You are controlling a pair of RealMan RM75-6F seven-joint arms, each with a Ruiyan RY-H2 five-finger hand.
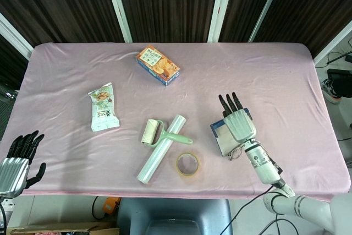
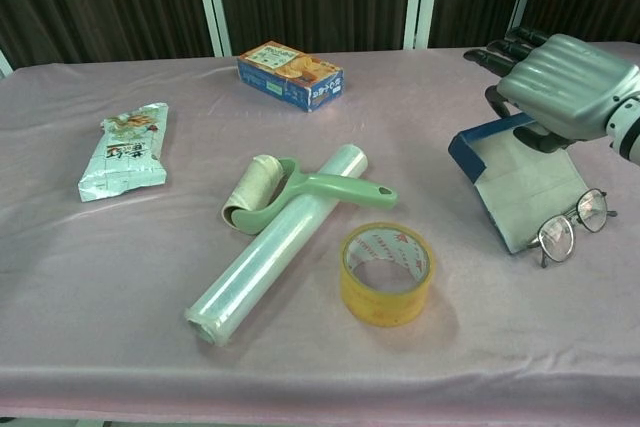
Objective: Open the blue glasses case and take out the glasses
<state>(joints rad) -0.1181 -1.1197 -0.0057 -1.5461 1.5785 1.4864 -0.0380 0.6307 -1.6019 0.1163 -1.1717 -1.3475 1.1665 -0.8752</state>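
Note:
The blue glasses case (image 2: 517,183) is held open over the pink cloth at the table's right, its pale flap folded out toward the near edge. The thin-framed glasses (image 2: 572,225) lie on the cloth just beside the flap's near right corner, free of any hand; the head view shows the glasses (image 1: 237,151) below the case (image 1: 221,140). My right hand (image 2: 565,87) holds the far end of the case, fingers stretched forward. My left hand (image 1: 16,160) sits off the table's near left corner, fingers apart and empty.
A yellow tape roll (image 2: 386,272) sits left of the case. A green lint roller (image 2: 300,190) lies across a clear film roll (image 2: 275,245) at the centre. A biscuit box (image 2: 290,75) stands at the back, and a snack bag (image 2: 125,150) lies at the left.

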